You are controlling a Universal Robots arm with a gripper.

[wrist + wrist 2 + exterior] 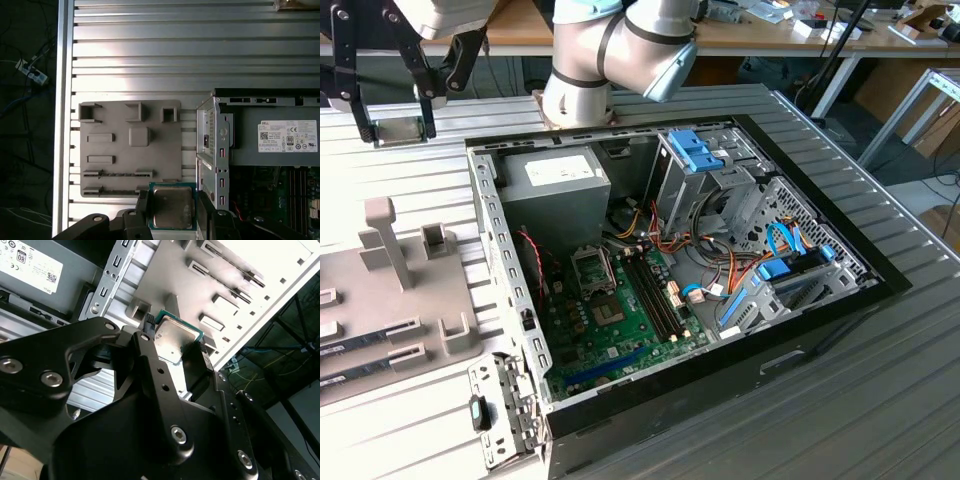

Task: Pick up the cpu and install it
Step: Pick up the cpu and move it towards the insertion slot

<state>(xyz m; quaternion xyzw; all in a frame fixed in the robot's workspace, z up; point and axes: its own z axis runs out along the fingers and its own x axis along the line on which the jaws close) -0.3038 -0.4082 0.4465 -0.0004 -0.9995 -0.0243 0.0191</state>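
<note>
The cpu [172, 206], a flat square chip with a silver-grey top and green edge, sits between my gripper's [172, 212] two black fingers, which are shut on its opposite sides. In the second wrist view the cpu [176, 339] shows the same hold, with the gripper [175, 342] closed around it. In the exterior view the gripper [396, 132] hangs with the cpu [402, 129] above the table, to the exterior view's left of the open computer case [510, 300]. The empty processor socket [592, 268] lies on the green motherboard [620, 330] inside the case.
A grey parts holder [130, 150] with slots and pegs lies on the ribbed metal table [175, 50] below the gripper. The grey power-supply box [555, 185] fills the case's far corner. Cables and blue drive brackets [695, 150] crowd the case's right side. Memory sticks [380, 345] rest in the holder.
</note>
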